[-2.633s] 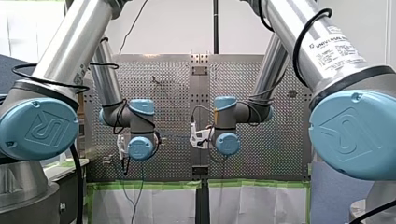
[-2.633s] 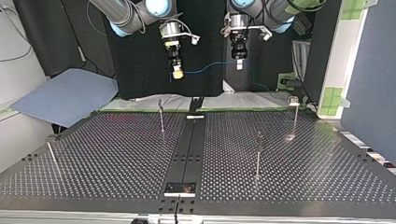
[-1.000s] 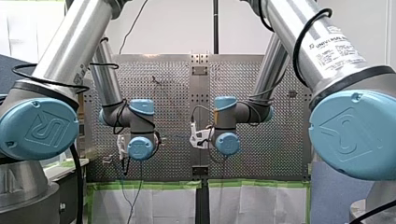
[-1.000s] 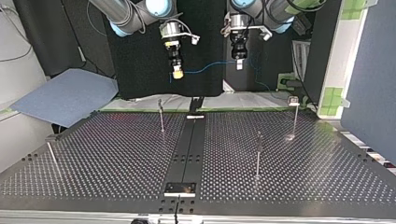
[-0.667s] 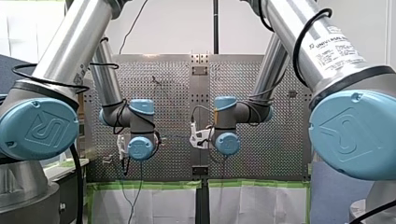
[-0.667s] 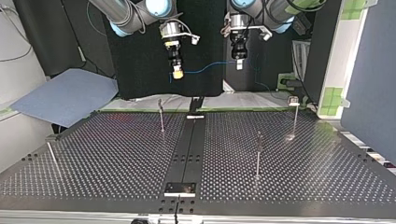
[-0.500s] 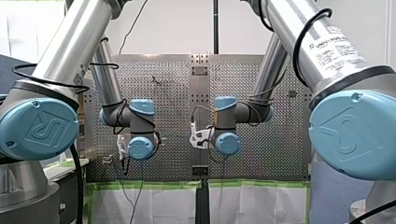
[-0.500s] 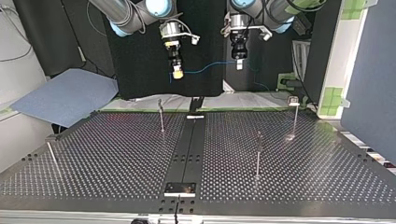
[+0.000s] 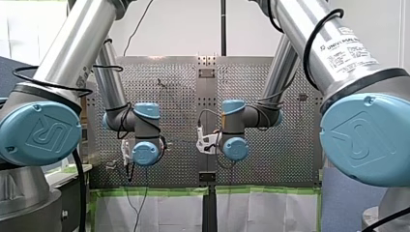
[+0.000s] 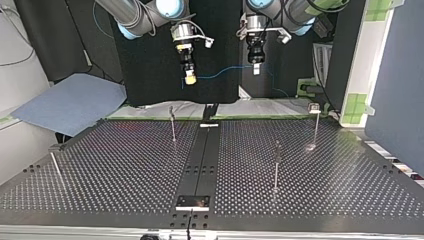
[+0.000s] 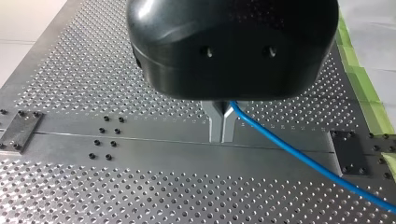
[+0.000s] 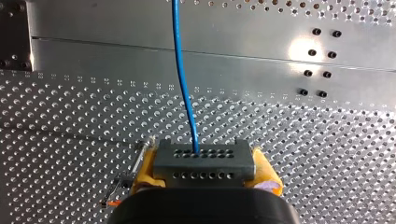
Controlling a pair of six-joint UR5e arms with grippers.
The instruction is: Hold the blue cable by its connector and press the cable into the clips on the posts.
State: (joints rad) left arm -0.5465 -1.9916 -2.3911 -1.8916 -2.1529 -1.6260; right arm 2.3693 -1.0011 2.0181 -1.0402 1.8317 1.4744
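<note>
Pinching the connector (image 12: 204, 157), my right tool (image 10: 190, 79) needs tension against my left tool (image 11: 222, 127), clamped on the blue cable (image 11: 299, 158), above the post (image 10: 173, 127) at its 7 o'clock.

Thin posts (image 10: 276, 167) stand well apart on the surface (image 10: 125, 175), wide lanes between. The blue cable (image 10: 225, 70) crosses the air above its far edge.

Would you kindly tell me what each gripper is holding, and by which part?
My right gripper holds the blue cable by its grey connector, clamped between yellow pads. My left gripper pinches the cable partway along its length between its metal fingers.
</note>
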